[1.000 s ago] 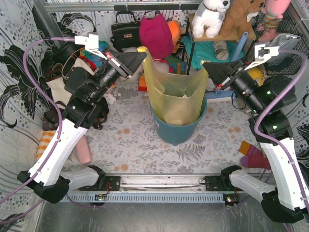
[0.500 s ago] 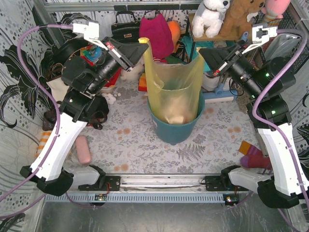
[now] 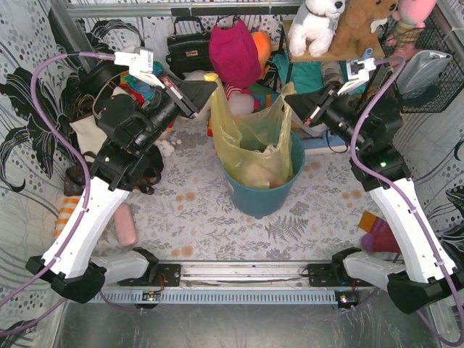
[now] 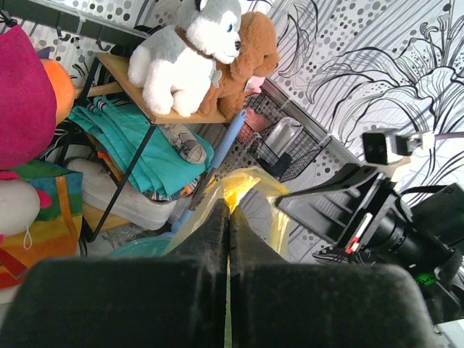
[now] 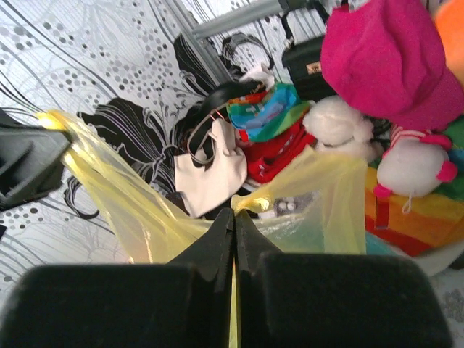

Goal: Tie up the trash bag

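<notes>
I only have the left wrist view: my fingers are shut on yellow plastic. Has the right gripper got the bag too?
Observer: Yes. The right gripper is shut on the opposite corner of the bag rim.
Operator: Is the bag out of the bin?
Observer: No. Its lower part sits inside the bin, and its mouth is stretched between the right gripper and the left gripper.
Operator: Anything inside?
Observer: Crumpled white paper near the bottom.

The trash bag (image 3: pixel 250 134) sits in the bin (image 3: pixel 264 201), between the left fingers (image 3: pixel 194 93) and the right fingers (image 3: pixel 310 106).
</notes>
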`<state>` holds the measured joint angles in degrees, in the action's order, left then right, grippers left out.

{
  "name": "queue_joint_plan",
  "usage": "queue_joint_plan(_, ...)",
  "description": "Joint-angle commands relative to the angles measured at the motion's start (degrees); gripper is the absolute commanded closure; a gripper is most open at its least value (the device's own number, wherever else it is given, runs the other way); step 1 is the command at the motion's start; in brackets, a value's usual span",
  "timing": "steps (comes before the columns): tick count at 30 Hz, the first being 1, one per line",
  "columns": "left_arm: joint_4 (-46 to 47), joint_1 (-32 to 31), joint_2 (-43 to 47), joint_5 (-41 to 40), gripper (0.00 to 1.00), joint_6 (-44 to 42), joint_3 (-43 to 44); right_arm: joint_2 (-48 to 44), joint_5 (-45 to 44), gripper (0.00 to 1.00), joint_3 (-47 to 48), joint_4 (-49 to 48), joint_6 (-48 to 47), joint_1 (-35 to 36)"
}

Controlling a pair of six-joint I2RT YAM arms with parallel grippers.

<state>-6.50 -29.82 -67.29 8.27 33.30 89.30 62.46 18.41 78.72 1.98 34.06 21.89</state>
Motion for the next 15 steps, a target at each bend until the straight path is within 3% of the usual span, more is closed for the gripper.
queue_joint_plan(1, 2.0, 0.4, -0.6, 0.0, 1.0, -1.9, 5.3, 1.7, 1.4, 1.0, 9.2, -3.3, -0.1, -0.2)
queue_joint_plan(6, 2.0, 0.4, -1.9, 2.2, 1.0, -1.7, 9.8, 3.0, 2.4, 1.0, 13.2, -4.2, 0.5, -0.2)
queue_joint_plan(15, 1.8, 0.4, 1.7, -1.6, 1.0, -1.7, 0.6, -1.1, 0.6, 1.0, -0.6, -6.1, 2.7, -0.2)
